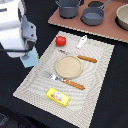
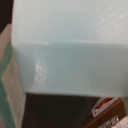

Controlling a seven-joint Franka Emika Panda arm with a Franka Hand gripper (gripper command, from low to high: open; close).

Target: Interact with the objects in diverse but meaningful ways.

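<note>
At the placemat's (image 1: 95,70) edge | pincer (image 1: 29,56) clamped on pale blue carton (image 1: 31,60)

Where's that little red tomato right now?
In the exterior view, the red tomato sits at the placemat's far corner, towards the exterior view's left, just beyond the beige plate.

White rounded arm (image 1: 11,25), grey joints (dark)
</note>
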